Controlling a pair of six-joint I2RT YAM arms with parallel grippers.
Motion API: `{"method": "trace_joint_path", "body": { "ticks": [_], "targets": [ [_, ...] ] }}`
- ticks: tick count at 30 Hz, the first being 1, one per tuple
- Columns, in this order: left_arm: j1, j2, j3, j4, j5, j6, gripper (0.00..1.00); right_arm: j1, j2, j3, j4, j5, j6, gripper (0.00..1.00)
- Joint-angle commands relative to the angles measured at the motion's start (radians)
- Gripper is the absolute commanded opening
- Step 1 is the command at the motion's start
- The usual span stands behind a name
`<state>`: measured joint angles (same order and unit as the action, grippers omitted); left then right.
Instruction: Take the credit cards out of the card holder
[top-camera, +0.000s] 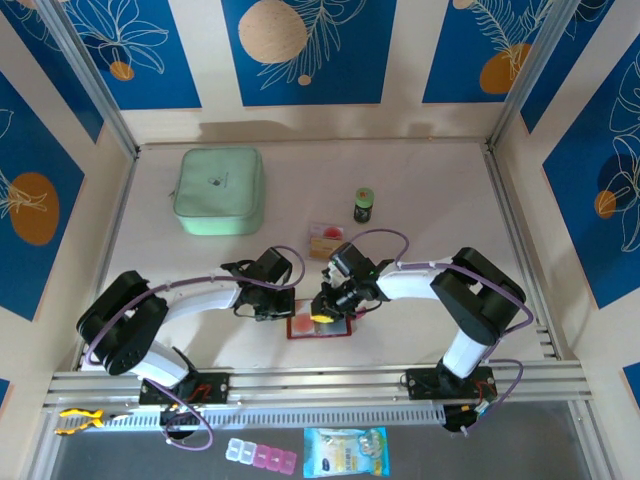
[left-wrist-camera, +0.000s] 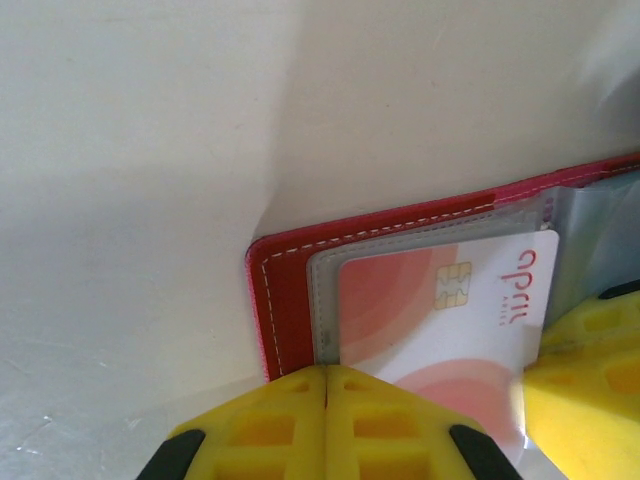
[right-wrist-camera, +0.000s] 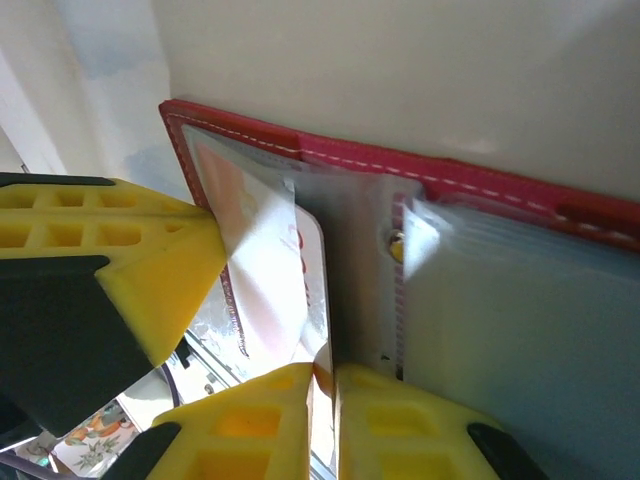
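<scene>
While open, dark-red card holder (left-wrist-camera: 282, 300)

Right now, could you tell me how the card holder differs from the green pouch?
The card holder is dark red; the green pouch is pale mint. The card holder is much smaller than the green pouch. The card holder lies open, a credit card in its clear sleeve; the green pouch looks closed. Both are rectangular and lie flat on the table.
</scene>
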<state>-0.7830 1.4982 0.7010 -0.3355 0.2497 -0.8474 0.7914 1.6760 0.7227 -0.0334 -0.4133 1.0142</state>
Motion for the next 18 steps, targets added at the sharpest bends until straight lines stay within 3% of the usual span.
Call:
{"method": "trace_joint_path", "body": {
  "ticks": [1,18],
  "targets": [
    [-0.007,0.037,-0.015,-0.018,-0.001,0.001,0.02,0.010,0.020,0.012,0.034,-0.042,-0.018,0.16],
    [-0.007,0.039,-0.023,-0.027,-0.009,0.004,0.02,-0.002,-0.091,-0.025,-0.082,0.055,-0.045,0.02]
  ]
}}
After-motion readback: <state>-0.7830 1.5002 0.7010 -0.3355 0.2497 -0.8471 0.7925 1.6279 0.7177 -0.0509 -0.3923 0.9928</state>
